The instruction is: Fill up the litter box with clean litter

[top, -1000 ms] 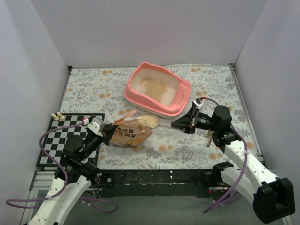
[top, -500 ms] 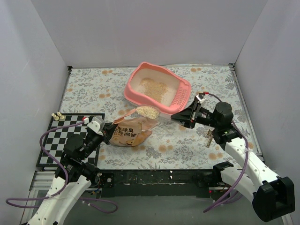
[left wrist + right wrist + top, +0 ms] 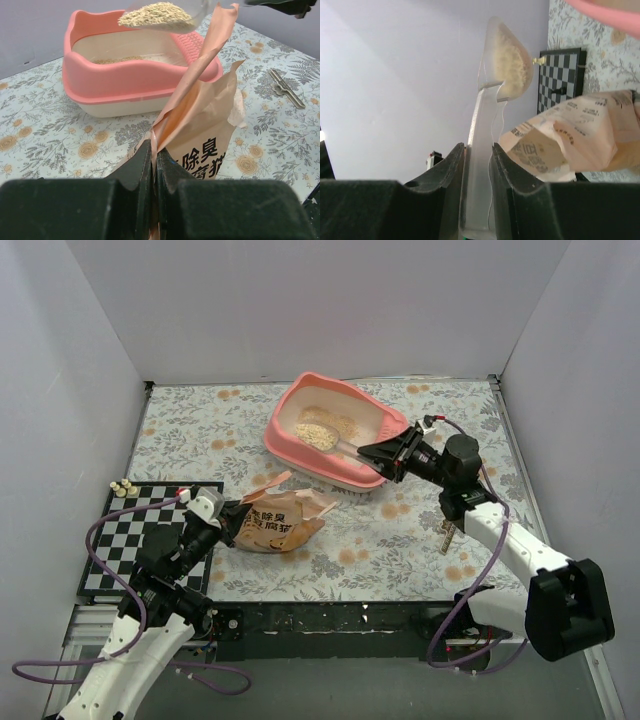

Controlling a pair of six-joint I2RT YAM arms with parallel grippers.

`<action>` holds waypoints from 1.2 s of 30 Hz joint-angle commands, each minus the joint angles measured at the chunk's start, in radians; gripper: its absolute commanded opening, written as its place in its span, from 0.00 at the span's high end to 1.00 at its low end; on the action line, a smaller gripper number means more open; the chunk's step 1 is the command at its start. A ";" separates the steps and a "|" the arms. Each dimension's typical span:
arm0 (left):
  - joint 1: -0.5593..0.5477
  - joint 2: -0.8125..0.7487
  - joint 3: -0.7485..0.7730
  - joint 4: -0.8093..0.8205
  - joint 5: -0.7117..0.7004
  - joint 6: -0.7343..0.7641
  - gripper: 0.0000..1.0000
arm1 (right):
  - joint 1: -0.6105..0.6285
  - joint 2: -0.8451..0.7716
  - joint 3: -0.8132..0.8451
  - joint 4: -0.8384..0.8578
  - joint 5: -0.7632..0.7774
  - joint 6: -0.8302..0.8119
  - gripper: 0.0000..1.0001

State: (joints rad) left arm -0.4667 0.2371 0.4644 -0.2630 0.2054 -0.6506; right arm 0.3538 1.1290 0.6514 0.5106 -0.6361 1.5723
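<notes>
The pink litter box [image 3: 372,472] stands at the back middle with a patch of tan clean litter [image 3: 343,424] on its cream base. My right gripper [image 3: 371,454] is shut on the handle of a clear scoop [image 3: 317,436] heaped with litter, held over the box's inside. In the right wrist view the scoop handle [image 3: 481,150] sits between the jaws. My left gripper [image 3: 233,521] is shut on the top edge of the orange-tan litter bag [image 3: 281,523], which lies on the table. The left wrist view shows the bag [image 3: 210,135], the box [image 3: 135,77] and the scoop [image 3: 159,15].
A checkered mat [image 3: 135,540] lies at the left with small pale chess pieces [image 3: 124,487] at its far corner. A metal clip-like object [image 3: 447,535] lies on the floral cloth under the right arm. White walls close in three sides.
My right gripper has lifted the loaded scoop out of the bag and carried it back and left over the litter box. The left gripper and bag have stayed put.
</notes>
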 commanded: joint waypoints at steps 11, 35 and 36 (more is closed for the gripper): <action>0.000 0.016 0.037 0.091 0.065 0.003 1.00 | -0.015 0.339 0.201 0.180 0.125 -0.102 0.99; 0.002 0.018 0.046 0.088 0.046 -0.011 1.00 | -0.027 0.689 1.259 -1.418 0.446 -1.340 0.99; 0.002 0.016 0.045 0.088 0.046 -0.012 1.00 | -0.021 0.701 1.310 -1.464 0.470 -1.359 0.99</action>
State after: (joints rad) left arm -0.4660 0.2558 0.4644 -0.2512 0.2260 -0.6510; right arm 0.3134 1.8145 1.7531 -0.7101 -0.2703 0.4068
